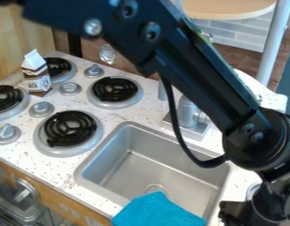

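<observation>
One blue cloth (pixel 158 211) is lying at six o'clock, overlapping the sink (pixel 128 174); the arm (pixel 209 79) is reaching four o'clock, its jaws' state indeterminable; sideways contact is risking cloth slippage.

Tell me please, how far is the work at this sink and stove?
Looks done: the blue cloth lies over the near edge of the sink, and the carton stands upright by the burners. In hand: I cannot tell; the gripper is at the lower right, near the cloth. What is left: also unclear, though cloth and gripper look apart.
</observation>
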You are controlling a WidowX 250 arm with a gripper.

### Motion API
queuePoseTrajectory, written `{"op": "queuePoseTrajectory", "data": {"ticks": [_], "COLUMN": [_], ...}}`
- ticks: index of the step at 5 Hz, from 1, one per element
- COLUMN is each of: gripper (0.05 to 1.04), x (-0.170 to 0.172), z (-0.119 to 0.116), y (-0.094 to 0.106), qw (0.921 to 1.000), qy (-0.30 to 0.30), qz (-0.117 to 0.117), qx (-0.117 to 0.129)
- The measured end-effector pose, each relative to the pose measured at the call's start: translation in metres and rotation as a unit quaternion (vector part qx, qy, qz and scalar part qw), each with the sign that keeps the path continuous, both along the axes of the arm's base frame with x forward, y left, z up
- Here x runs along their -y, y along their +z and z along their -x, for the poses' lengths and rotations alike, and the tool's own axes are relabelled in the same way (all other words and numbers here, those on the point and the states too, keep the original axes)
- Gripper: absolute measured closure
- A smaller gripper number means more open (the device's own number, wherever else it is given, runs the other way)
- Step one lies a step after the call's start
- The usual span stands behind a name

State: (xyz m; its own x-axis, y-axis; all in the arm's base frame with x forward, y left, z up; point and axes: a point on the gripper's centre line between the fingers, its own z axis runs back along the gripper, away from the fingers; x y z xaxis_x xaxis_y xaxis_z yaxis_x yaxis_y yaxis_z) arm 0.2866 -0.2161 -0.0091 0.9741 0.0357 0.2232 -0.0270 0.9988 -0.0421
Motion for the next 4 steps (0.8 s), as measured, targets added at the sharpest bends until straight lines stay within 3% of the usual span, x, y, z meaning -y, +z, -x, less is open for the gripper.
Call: {"op": "queuePoseTrajectory", "data": {"ticks": [4], "gripper": [0.084], "x": [0.011], "z": [-0.049], "y": [-0.003], "qw": [0.9998], "qy": [0.017], "qz": [-0.005], "qx": [0.009]}}
